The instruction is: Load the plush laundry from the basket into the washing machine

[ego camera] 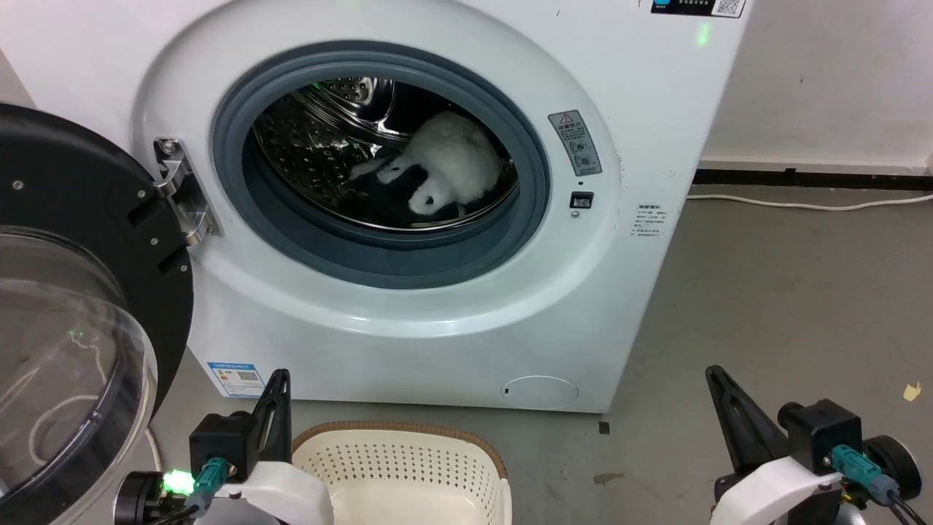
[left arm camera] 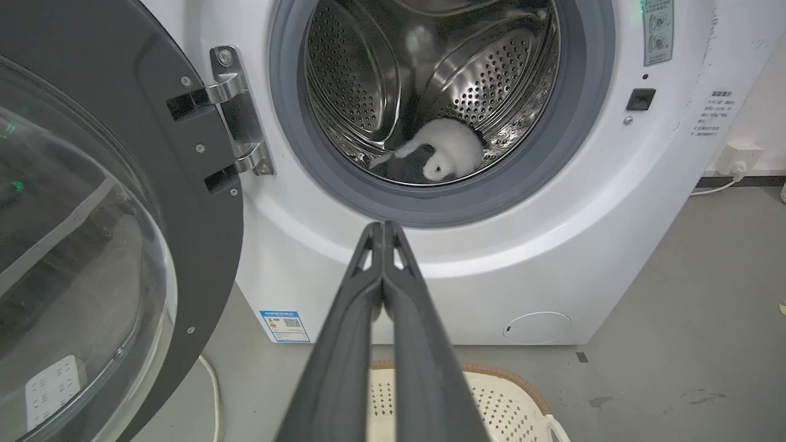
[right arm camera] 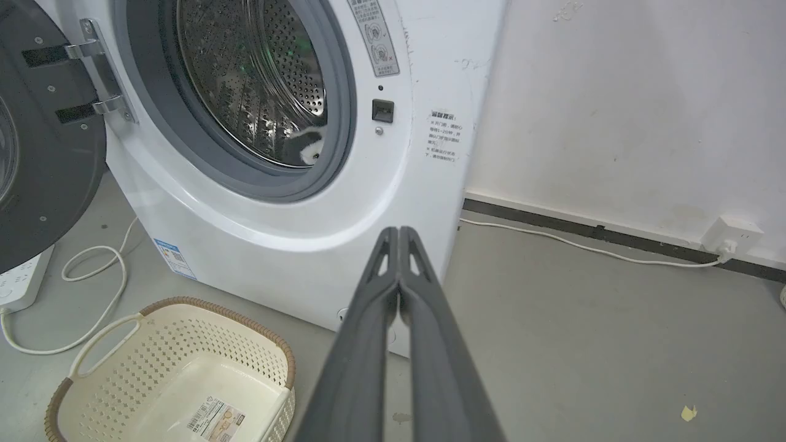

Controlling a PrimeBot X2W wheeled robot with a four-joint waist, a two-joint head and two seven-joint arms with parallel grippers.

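Observation:
The plush laundry (ego camera: 448, 164), fluffy white with black patches, lies at the bottom of the steel drum of the washing machine (ego camera: 408, 306); it shows too in the left wrist view (left arm camera: 445, 156) and partly past the seal in the right wrist view (right arm camera: 309, 147). The door (ego camera: 65, 313) hangs wide open at the left. The cream basket (ego camera: 408, 467) sits on the floor before the washer, with only a label on its bottom (right arm camera: 178, 374). My left gripper (ego camera: 277, 379) is shut beside the basket's left side, nothing held (left arm camera: 384, 230). My right gripper (ego camera: 713, 375) is shut too, out over the floor (right arm camera: 399, 233).
A white cable (right arm camera: 80, 294) and a power strip (right arm camera: 21, 282) lie on the floor left of the washer under the open door. Another cable (ego camera: 809, 202) runs along the wall's black skirting to a socket (right arm camera: 731, 236). Grey concrete floor (ego camera: 787, 306) stretches right of the machine.

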